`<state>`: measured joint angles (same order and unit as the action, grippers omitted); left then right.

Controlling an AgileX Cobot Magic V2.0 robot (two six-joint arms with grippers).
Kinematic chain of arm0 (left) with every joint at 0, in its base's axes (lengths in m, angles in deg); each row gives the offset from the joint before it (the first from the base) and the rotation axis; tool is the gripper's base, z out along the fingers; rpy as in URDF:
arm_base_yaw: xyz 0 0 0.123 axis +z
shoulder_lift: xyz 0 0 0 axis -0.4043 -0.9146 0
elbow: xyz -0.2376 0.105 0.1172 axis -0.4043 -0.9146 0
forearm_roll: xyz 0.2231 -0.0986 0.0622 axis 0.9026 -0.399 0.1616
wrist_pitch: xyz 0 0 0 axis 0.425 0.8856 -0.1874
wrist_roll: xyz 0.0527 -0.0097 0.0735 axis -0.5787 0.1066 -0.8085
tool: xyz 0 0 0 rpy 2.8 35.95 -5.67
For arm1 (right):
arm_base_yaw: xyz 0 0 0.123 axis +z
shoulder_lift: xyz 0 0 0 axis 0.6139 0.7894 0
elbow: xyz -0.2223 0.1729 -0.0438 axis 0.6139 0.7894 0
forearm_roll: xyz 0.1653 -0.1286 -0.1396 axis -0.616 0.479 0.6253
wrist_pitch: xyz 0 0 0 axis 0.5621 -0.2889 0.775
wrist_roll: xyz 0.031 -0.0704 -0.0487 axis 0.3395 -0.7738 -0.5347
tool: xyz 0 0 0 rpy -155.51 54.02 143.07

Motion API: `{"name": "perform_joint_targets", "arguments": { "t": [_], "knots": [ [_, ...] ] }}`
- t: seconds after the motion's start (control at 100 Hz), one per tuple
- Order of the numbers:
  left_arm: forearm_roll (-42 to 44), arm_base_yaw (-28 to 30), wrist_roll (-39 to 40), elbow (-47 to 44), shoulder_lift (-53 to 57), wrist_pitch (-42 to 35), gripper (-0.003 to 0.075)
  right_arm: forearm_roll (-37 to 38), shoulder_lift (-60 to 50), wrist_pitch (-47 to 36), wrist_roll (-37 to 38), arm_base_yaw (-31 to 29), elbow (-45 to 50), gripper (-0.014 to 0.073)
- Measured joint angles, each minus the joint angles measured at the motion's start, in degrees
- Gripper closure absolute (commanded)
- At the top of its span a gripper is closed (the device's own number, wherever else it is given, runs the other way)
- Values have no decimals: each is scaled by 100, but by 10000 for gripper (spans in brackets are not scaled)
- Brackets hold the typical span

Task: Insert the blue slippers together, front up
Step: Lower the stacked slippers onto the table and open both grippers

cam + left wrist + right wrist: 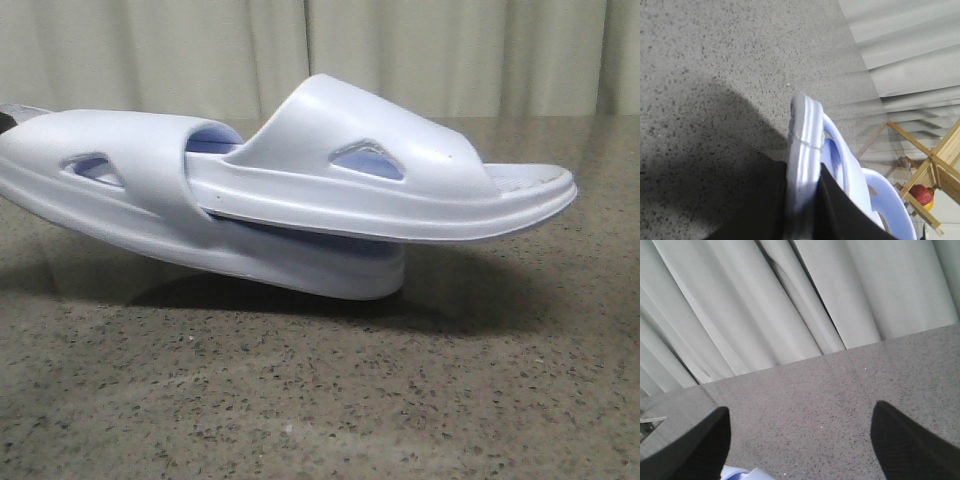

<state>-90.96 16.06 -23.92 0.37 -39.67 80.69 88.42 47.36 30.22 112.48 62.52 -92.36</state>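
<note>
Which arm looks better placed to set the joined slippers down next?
Left: its claw is clamped on a slipper's sole edge. The right claw is open, holding nothing.

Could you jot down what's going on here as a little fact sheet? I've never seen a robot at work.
Objects: blue slippers, very pale, one pushed under the strap of the other
Position: the nested pair is tilted and lifted, its shadow on the speckled table
Left gripper: jaws shut on the edge of a slipper sole
Right gripper: jaws wide apart, holding nothing, a bit of slipper just below
Background: pale curtain; a wooden rack with a red fruit in the left wrist view
</note>
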Motion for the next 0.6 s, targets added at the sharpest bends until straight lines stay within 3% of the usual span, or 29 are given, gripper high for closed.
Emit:
{"name": "perform_joint_targets", "arguments": {
  "t": [0.32,0.43,0.6],
  "knots": [
    [0,0,-164,0,0,0,682,0,0,0,0,0,0,88],
    [0,0,-172,0,0,24,604,0,0,0,0,0,0,88],
    [39,0,-239,0,0,79,410,0,0,0,0,0,0,88]
  ]
}}
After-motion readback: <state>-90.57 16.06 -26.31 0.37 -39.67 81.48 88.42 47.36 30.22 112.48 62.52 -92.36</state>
